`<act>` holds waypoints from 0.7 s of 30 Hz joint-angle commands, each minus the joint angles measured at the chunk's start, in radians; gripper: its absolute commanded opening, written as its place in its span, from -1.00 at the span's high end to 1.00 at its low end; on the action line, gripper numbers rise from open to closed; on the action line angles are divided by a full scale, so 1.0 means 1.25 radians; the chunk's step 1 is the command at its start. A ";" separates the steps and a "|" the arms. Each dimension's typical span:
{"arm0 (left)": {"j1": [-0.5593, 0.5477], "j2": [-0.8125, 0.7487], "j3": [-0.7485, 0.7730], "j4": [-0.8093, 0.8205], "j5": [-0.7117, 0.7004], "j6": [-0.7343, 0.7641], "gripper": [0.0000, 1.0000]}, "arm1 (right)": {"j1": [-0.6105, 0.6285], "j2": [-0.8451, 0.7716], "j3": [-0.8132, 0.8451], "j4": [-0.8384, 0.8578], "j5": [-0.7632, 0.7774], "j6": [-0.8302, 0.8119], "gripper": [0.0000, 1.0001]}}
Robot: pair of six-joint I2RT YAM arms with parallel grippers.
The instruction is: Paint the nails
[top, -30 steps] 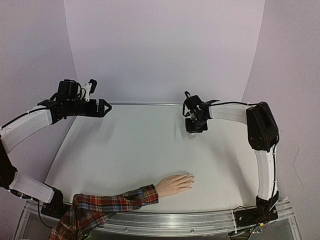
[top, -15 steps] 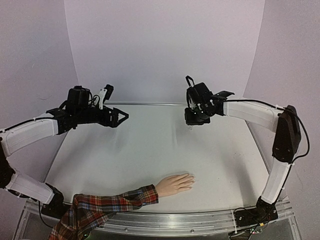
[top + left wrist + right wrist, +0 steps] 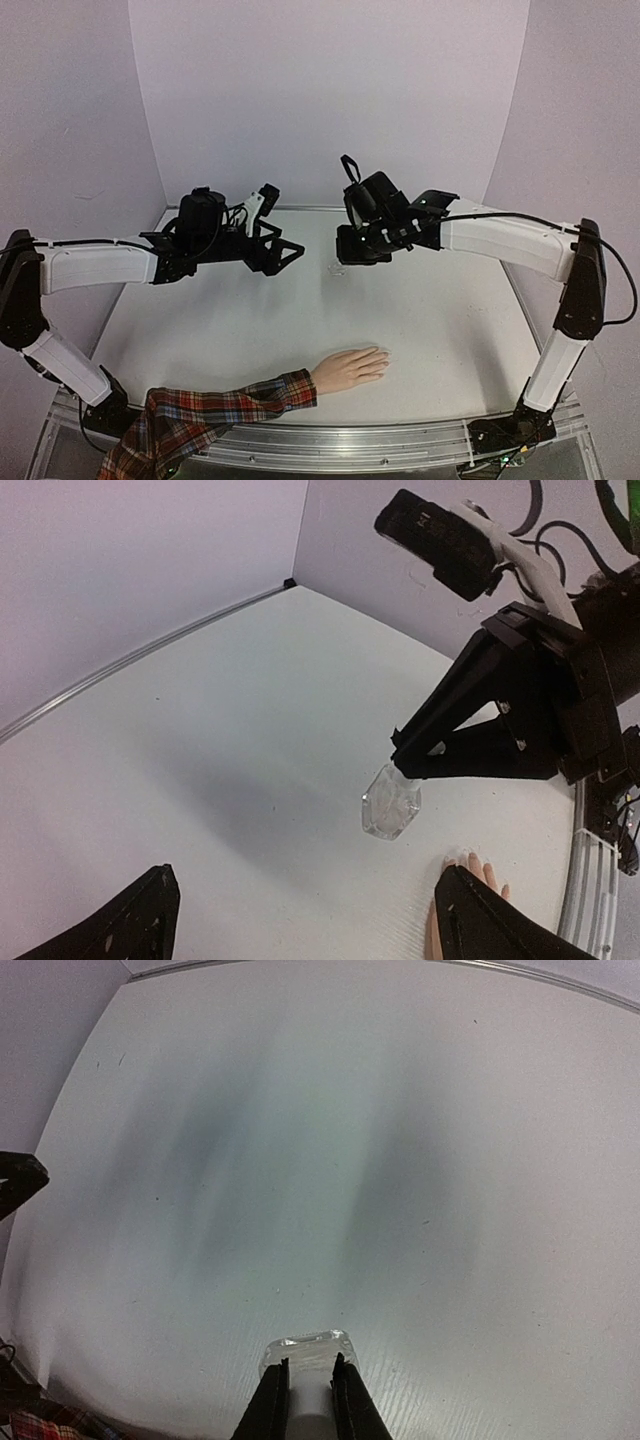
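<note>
Moved closer together within the last second, with the left arm's fingers [image 3: 288, 252] and the right arm's fingers [image 3: 410, 763] now facing each other above the middle of the white table [image 3: 440, 330]. Pinched shut on the right, around the white cap of a small clear bottle [image 3: 390, 802], carried clear of the table and hanging tilted below the tips. Spread wide on the left, holding nothing, aimed at the bottle from near by but not touching it. Well apart at the near edge, lying flat: a pale peach mannequin hand [image 3: 350, 368] in a red plaid sleeve [image 3: 230, 405], with its tiny nails [image 3: 384, 360] pointing right and hardly separable from the skin. Probably the handover ahead of uncapping, judging by the pose.

Plenty to go wrong from here:
- A narrow hold on the cap alone, inviting a swing or a drop at the first nudge from a mistimed closing on the left.
- A smooth, see-through body, hard to place and easy to let slip.
- A twist without a firm clamp below, spinning the whole bottle instead of loosening the cap.
- A fall from mid-air, meaning a spill across the table or a roll toward the sleeve.
- Further on, very small targets at the fingertips, with polish on skin as the price of any wobble.
</note>
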 commanded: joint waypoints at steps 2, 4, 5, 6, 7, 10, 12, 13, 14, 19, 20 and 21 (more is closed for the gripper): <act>-0.029 -0.062 -0.112 0.159 -0.004 0.115 -0.77 | 0.023 -0.033 0.043 0.029 0.002 0.064 1.00; -0.046 -0.064 -0.118 0.165 -0.015 0.136 -0.66 | 0.033 -0.020 0.065 0.028 0.005 0.072 1.00; -0.048 -0.059 -0.117 0.168 -0.009 0.136 -0.59 | 0.038 -0.010 0.079 0.028 0.002 0.075 1.00; -0.049 -0.051 -0.116 0.170 -0.002 0.136 -0.55 | 0.043 0.001 0.092 0.028 -0.002 0.078 1.00; -0.051 -0.042 -0.114 0.172 0.003 0.136 -0.52 | 0.047 0.010 0.106 0.028 -0.005 0.080 1.00; -0.052 -0.014 -0.118 0.204 0.005 0.139 -0.40 | 0.061 0.041 0.152 0.027 -0.003 0.081 1.00; -0.052 0.003 -0.123 0.233 -0.007 0.147 -0.37 | 0.067 0.052 0.170 0.027 0.002 0.080 1.00; -0.052 0.009 -0.127 0.247 -0.010 0.155 -0.34 | 0.069 0.057 0.174 0.026 0.005 0.080 1.00; -0.052 0.015 -0.129 0.255 -0.011 0.162 -0.30 | 0.070 0.061 0.179 0.025 0.009 0.080 1.00; -0.051 0.029 -0.131 0.277 -0.026 0.170 -0.06 | 0.078 0.071 0.195 0.007 0.035 0.068 1.00; -0.051 0.029 -0.132 0.279 -0.028 0.172 -0.03 | 0.078 0.072 0.194 0.005 0.038 0.067 1.00; -0.052 0.029 -0.134 0.283 -0.029 0.175 0.00 | 0.079 0.074 0.194 0.003 0.040 0.065 1.00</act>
